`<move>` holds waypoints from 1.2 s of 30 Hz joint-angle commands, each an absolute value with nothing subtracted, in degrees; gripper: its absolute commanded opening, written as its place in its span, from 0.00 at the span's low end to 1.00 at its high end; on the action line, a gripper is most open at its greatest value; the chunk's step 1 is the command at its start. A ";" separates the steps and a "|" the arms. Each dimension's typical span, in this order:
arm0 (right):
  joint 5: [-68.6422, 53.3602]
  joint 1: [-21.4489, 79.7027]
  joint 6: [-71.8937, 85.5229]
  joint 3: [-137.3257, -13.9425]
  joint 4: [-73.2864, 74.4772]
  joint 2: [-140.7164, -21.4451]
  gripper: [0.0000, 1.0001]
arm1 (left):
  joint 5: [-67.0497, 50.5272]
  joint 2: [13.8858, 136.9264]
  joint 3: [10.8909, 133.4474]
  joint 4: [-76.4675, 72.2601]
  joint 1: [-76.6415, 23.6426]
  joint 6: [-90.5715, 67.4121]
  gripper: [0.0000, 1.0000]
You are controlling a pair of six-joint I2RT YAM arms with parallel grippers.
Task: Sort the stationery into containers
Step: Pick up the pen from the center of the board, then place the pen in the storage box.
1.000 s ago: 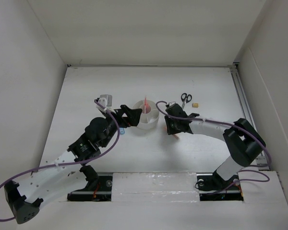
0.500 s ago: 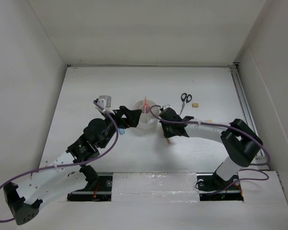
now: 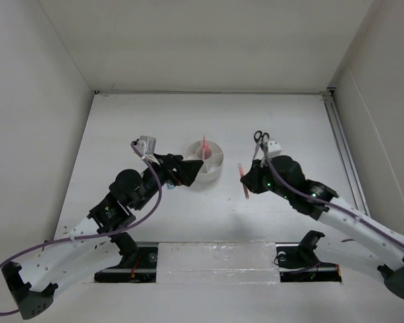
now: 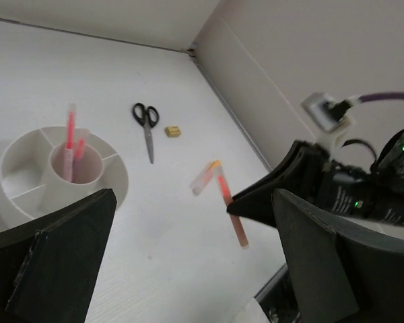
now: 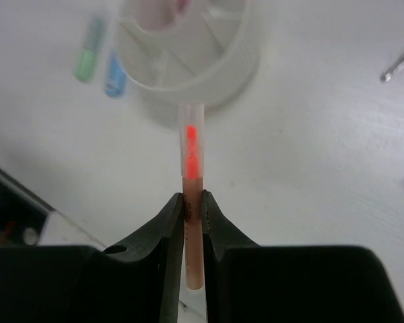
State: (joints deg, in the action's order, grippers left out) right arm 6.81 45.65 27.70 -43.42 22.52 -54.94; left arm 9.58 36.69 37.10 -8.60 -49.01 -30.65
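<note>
My right gripper [image 3: 249,182] is shut on a thin pink pen [image 5: 191,168], held off the table a little right of the round white organizer [image 3: 215,169]. The pen's bright tip points toward the organizer [image 5: 239,64]. Two pink pens [image 4: 71,145] stand in its centre cup. My left gripper [image 3: 186,169] is open, held high above the table, with nothing between its fingers [image 4: 60,269]. Black-handled scissors [image 4: 146,128] and a tan eraser [image 4: 173,132] lie beyond. A green marker [image 5: 87,62] and a blue marker [image 5: 114,81] lie left of the organizer.
A pale marker with an orange end [image 4: 205,177] lies on the table behind the held pen. White walls close in the back and both sides; a rail [image 3: 342,148] runs along the right edge. The right arm's wrist covers part of the scissors [image 3: 259,138] from above.
My right gripper closed on the pink pen and lifted it as the right arm swung outward. The left arm barely moved.
</note>
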 commanded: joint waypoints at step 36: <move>-18.89 56.25 34.72 -37.00 -36.03 -47.11 0.00 | -27.95 37.00 29.71 -33.66 -48.96 -27.42 0.95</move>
State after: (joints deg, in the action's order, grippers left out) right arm -17.23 55.48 34.54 -36.82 -28.42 -47.66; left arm -27.92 38.20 30.46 -29.47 -49.01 -28.36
